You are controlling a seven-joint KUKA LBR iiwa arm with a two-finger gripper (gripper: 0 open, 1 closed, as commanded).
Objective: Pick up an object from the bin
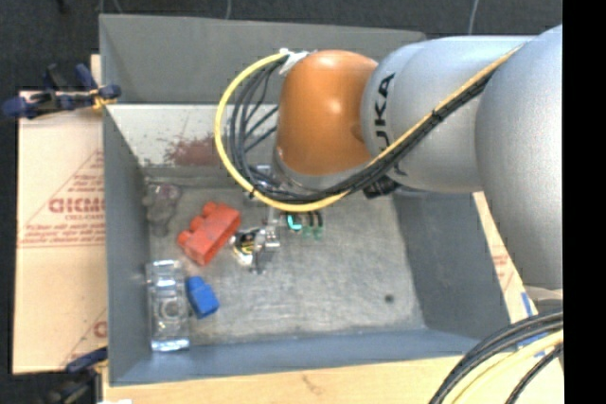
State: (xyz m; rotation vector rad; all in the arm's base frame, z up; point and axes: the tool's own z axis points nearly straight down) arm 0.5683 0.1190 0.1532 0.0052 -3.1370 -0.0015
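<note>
Looking down into the grey bin [417, 298], the camera view shows the arm [473, 109] entering from the right and bending down toward the middle of the floor. The letters "UKA" read in black on the arm's pale casing, just right of the orange cover [322, 114]; the first letter of the word is hidden behind that cover. One bundle of black and yellow cables [232, 123] loops round the cover's left side. A small green light [298, 224] glows on the wrist below it.

The gripper [258, 251] hangs low over the floor, left of centre. Whether it is released or clenched cannot be told, and nothing can be seen grasped in it. A small yellow and black patch shows at its tip; what it belongs to is unclear.

Four loose things lie in the left half of the bin, one of each:
- one red block [208, 234], tilted, just left of the gripper and the nearest thing to it; contact cannot be judged;
- one blue block [201, 296], smaller, near the front, below the red block;
- one clear box [166, 307], touching or just beside the blue block, in the front left corner;
- one clear cup [161, 203], by the left wall, behind the red block.

No writing can be read on any of the four.
</note>
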